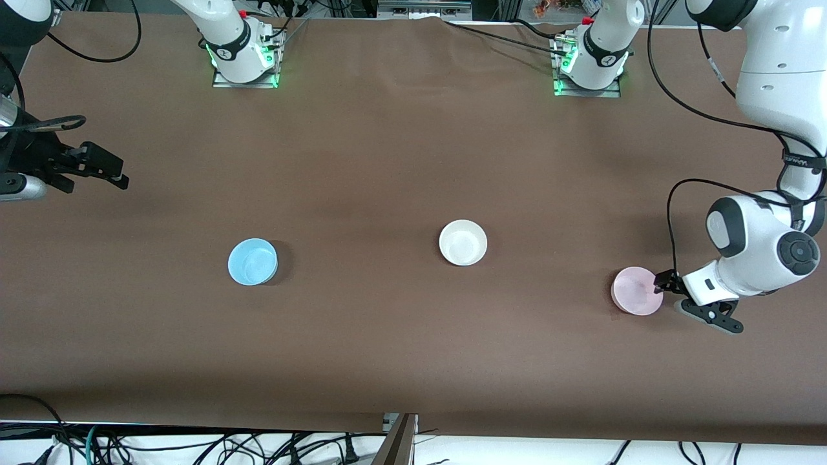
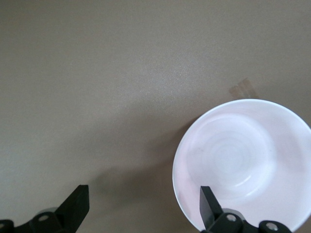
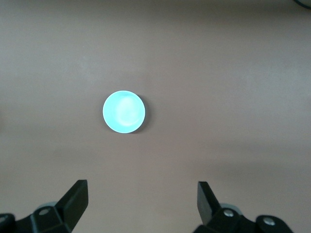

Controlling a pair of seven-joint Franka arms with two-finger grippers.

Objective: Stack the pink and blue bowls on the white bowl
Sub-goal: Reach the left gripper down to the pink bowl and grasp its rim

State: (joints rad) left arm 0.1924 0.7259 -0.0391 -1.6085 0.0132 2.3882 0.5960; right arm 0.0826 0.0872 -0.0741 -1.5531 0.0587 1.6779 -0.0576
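Bowls apart on table: white bowl (image 1: 463, 242) mid-table as stack base, blue bowl (image 1: 252, 261) toward right arm's end. Left gripper (image 1: 665, 284) spread wide, empty, one finger (image 2: 210, 206) over pink bowl (image 1: 638, 290) rim, likely lining up rim grasp. Right gripper (image 1: 97, 169) wide open, empty, waits high near table edge.

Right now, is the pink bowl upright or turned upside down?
Upright. The pink bowl shows its open rim and hollow, empty inside facing up, seen from the left wrist view. It stands alone on the table.

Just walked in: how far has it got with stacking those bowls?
Nothing is stacked yet: the white bowl sits empty. In hand: the left pincer, open, is at the pink bowl rim. The right pincer waits open, away from the blue bowl. Both bowls remain to place.
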